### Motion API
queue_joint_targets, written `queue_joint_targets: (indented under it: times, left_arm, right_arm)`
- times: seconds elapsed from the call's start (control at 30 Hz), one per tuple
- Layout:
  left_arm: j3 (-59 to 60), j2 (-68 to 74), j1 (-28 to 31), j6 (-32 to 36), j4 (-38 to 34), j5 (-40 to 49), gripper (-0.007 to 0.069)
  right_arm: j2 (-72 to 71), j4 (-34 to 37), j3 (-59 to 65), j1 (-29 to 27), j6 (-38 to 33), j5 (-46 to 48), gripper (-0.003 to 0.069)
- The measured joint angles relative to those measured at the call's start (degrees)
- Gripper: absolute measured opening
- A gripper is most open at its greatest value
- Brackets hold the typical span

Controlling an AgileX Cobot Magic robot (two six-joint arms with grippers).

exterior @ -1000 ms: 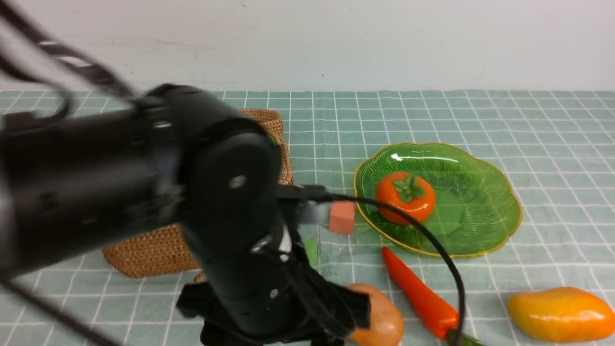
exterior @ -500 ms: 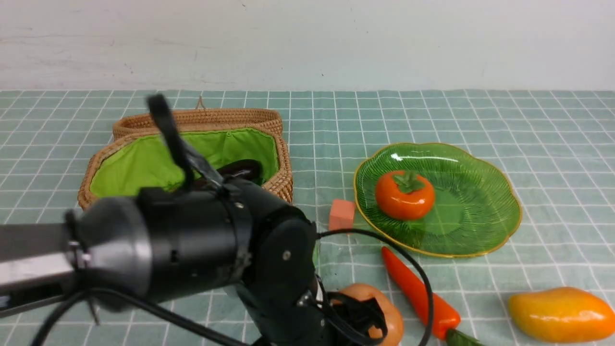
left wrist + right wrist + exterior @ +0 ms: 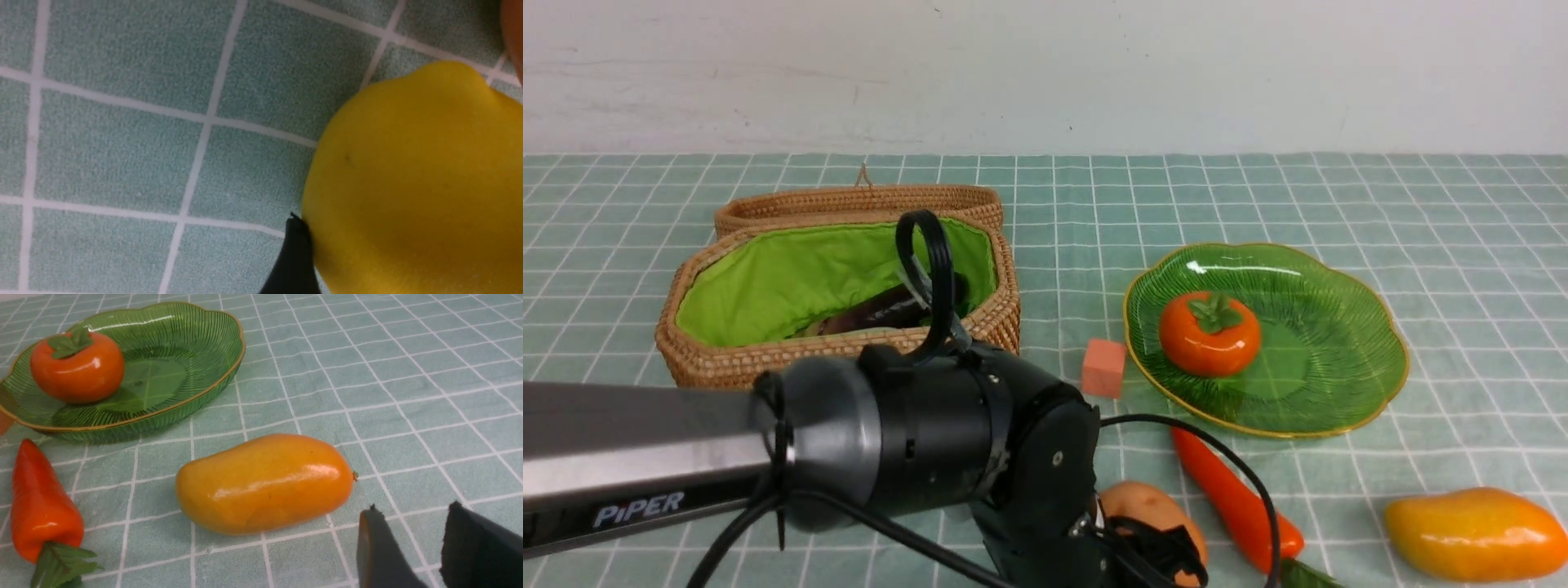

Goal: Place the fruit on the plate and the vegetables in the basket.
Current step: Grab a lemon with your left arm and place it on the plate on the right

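Observation:
A yellow lemon [image 3: 416, 183] lies on the checked cloth and fills the lower right of the left wrist view. One black finger [image 3: 295, 257] of my left gripper touches its side; the other finger is out of frame, and the jaws stand wide. My left arm [image 3: 1029, 457] reaches down at the near edge, beside the brown potato [image 3: 1143, 508]. The persimmon [image 3: 1209, 333] sits on the green plate [image 3: 1347, 327]. The mango [image 3: 265, 482] lies left of my open, empty right gripper [image 3: 412, 506]. The carrot [image 3: 1233, 498] lies below the plate. The eggplant [image 3: 882, 306] is in the basket [image 3: 849, 355].
A salmon-pink cube [image 3: 1104, 367] stands between the basket and the plate. The basket's wicker lid [image 3: 858, 200] lies open behind it. The left arm's cable [image 3: 1258, 490] loops over the carrot. The mango [image 3: 1474, 531] lies at the near right.
My left arm has dropped lower and swung toward the near edge, uncovering the basket. The fruit and vegetables on the cloth have not moved.

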Motion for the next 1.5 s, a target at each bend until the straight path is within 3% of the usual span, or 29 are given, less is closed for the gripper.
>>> queue_joint_targets:
  times: [0.33,0.87,1.07,1.33,1.5]
  left_arm:
    - [0.00,-0.18,0.00,9.23,0.00,0.84,0.0561]
    - [-0.26,-13.67,0.59,15.14,3.80,10.62,0.0560]
    - [-13.77,-10.56,5.37,23.40,2.92,14.77,0.0560]
    - [-41.46,8.44,6.56,37.16,0.58,16.06,0.0560]
    - [-54.46,19.51,6.56,38.24,0.27,16.06,0.0560]
  right_arm:
    - [0.00,0.00,0.00,0.00,0.00,0.00,0.0244]
    - [0.00,0.00,0.00,0.00,0.00,0.00,0.0244]
    - [0.00,0.00,0.00,0.00,0.00,0.00,0.0244]
    - [0.00,0.00,0.00,0.00,0.00,0.00,0.0244]
    - [0.00,0.00,0.00,0.00,0.00,0.00,0.0244]
